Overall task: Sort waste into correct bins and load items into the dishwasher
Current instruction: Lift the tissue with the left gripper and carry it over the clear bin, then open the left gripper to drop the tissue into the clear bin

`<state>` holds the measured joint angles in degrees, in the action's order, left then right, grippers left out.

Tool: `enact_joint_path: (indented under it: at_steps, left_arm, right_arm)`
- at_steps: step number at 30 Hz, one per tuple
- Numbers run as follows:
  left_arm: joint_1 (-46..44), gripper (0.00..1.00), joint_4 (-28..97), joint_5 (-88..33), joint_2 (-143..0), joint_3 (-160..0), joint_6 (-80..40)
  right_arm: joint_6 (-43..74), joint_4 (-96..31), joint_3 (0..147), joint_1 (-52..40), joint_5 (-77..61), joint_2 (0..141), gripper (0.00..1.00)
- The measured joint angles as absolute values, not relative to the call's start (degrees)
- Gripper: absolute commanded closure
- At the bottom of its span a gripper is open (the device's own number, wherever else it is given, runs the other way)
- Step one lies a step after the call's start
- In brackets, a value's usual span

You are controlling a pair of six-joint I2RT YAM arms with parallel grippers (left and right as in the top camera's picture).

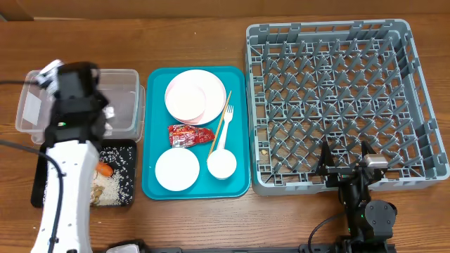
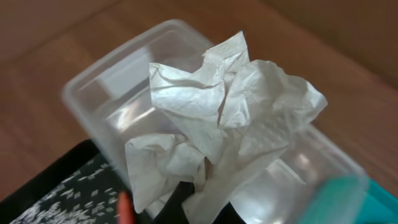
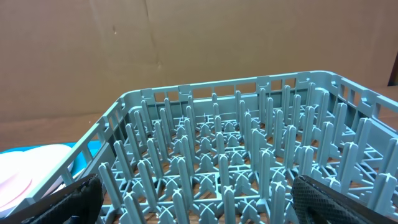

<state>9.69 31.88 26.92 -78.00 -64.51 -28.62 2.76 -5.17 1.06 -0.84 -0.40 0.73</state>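
A crumpled white paper napkin (image 2: 230, 118) fills the left wrist view, with my left gripper (image 2: 186, 202) shut on its lower end. It hangs over the clear plastic tub (image 2: 118, 87), beside the black tray (image 2: 56, 193) of rice scraps and a carrot (image 2: 126, 208). From overhead the left arm (image 1: 70, 105) covers part of the tub (image 1: 123, 91). My right gripper (image 1: 346, 158) stands open at the front edge of the grey dish rack (image 1: 344, 98), holding nothing. On the teal tray (image 1: 151, 186) lie a pink plate (image 1: 193, 95), a red wrapper (image 1: 190, 135), a white bowl (image 1: 177, 169), a cup (image 1: 221, 165), a fork (image 1: 226, 123) and a chopstick (image 1: 219, 130).
The black tray (image 1: 123, 151) sits just in front of the tub at the table's left. In the right wrist view the rack's upright pegs (image 3: 236, 143) stand between the fingers (image 3: 342, 199), and a cardboard wall rises behind it.
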Motion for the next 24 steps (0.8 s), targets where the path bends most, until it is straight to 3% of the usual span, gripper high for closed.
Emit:
enact_joint_path:
  at_steps: [12, 17, 19, 24]
  left_arm:
    - [19.62, 0.84, 31.68, 26.35, -85.03, -64.51, -32.12]
    - [19.62, 0.71, 28.88, 25.93, -89.23, -64.51, -32.84]
    - [19.62, 0.53, 28.05, 25.74, -90.59, -64.51, -32.88]
    - [19.62, 0.31, 27.27, 25.52, -92.23, -64.51, -33.17]
  right_arm:
    - [2.79, -5.15, 1.06, -0.84, -0.4, 0.73, 0.0]
    - [2.76, -5.15, 1.06, -0.86, -0.4, 0.73, 0.0]
    - [2.79, -5.17, 1.06, -0.86, -0.4, 0.73, 0.0]
    - [2.76, -5.17, 1.06, -0.84, -0.4, 0.73, 0.0]
